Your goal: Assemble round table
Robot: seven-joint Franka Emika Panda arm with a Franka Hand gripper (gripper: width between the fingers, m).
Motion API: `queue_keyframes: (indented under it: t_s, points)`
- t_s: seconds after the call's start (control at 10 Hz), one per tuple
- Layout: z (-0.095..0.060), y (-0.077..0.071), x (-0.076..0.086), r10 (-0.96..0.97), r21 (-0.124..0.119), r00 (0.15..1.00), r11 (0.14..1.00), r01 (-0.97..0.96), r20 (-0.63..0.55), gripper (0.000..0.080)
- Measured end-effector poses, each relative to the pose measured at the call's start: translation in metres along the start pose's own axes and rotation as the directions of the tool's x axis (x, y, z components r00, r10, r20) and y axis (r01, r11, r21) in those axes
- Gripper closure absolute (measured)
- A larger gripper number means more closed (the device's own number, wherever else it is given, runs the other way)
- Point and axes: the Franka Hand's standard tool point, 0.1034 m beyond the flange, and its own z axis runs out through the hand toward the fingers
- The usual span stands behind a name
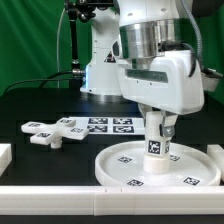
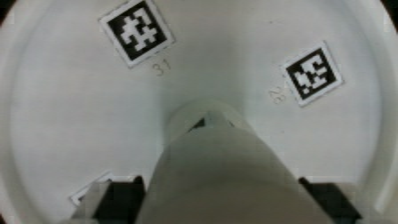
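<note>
The large rimmed round disc [image 1: 130, 172] lies flat on the black table at the front right. My gripper [image 1: 156, 128] is shut on the short thick cylinder leg [image 1: 155, 143] and holds it upright over the middle of the disc. The leg's lower end looks to be at the disc's surface. In the wrist view the leg [image 2: 217, 165] runs between my fingers [image 2: 121, 200], with the disc [image 2: 71, 90] and its tags below. The four-armed cross base [image 1: 55, 132] lies on the table at the exterior view's left.
The marker board [image 1: 108, 124] lies behind the disc. White border rails run along the front edge [image 1: 60, 200] and at the left [image 1: 4, 154] and right [image 1: 216, 152]. The robot's base [image 1: 100, 70] stands at the back.
</note>
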Motion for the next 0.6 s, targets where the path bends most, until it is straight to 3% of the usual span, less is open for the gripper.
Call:
queue_keyframes:
  t_s: [0.1,0.2,0.3,0.4,0.6]
  points:
    - [0.0001,-0.0001,0.0,0.033,0.002,0.999,0.999,-0.033,0.006,0.0392]
    - [0.0004,-0.0003,-0.001,0.029,0.003,1.0,1.0,-0.029,0.006,0.0292]
    - [0.0005,-0.0004,-0.0015,-0.004,0.003,1.0,1.0,0.004,0.006,0.0292]
    - [0.0002,-0.0007,-0.002,-0.044,0.0,0.999,0.999,0.044,0.006,0.0194]
    - [-0.0016,-0.0047,-0.006,-0.254,0.001,0.967,0.967,0.254,0.009,0.0163]
